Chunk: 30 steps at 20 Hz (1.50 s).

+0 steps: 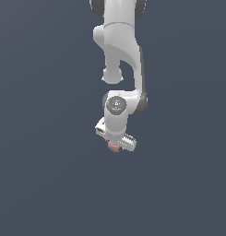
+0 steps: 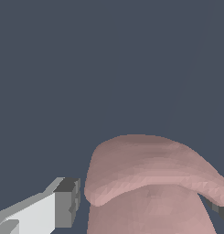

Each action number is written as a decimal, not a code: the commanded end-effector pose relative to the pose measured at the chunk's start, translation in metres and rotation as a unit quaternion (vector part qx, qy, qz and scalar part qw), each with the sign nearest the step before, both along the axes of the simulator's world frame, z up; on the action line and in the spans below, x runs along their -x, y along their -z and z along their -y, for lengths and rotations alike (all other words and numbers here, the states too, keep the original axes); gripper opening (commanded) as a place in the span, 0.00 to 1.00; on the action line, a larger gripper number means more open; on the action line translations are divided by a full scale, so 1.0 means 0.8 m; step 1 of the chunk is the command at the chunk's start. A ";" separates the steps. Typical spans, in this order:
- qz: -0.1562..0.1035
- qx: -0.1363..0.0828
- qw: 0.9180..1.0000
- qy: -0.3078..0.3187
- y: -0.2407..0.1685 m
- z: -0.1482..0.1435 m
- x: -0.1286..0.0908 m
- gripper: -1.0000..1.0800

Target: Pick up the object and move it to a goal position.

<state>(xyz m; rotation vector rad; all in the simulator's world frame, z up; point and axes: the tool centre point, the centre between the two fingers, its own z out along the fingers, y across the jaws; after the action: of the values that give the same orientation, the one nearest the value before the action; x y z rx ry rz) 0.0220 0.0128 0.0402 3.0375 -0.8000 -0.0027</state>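
The pink object (image 2: 150, 183) sits between the fingers of the gripper (image 1: 115, 144), one pad (image 2: 67, 203) just beside it; whether they pinch it, I cannot tell. Looks like the grasp step: squeeze firmly, then carry to the goal

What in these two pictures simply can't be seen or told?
- Exterior view: most of the pink object sits hidden behind the white hand; only a small rounded bit peeks out beneath.
- Exterior view: the hand's fingers are too small to tell whether they press on the object.
- Wrist view: the object runs off the picture's edge.
- Wrist view: one finger shows clearly; the other is barely a sliver at the edge.
- No goal marker shows in either view.
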 end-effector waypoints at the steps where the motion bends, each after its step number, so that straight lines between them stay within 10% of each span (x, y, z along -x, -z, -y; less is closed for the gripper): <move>1: 0.001 0.000 1.000 0.000 0.001 0.000 -0.001 0.00; 30: 0.001 -0.001 1.000 0.000 -0.108 0.052 0.032 0.00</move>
<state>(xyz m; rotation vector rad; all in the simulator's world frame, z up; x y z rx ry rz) 0.0005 -0.0224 0.1128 3.0392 -0.8003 -0.0023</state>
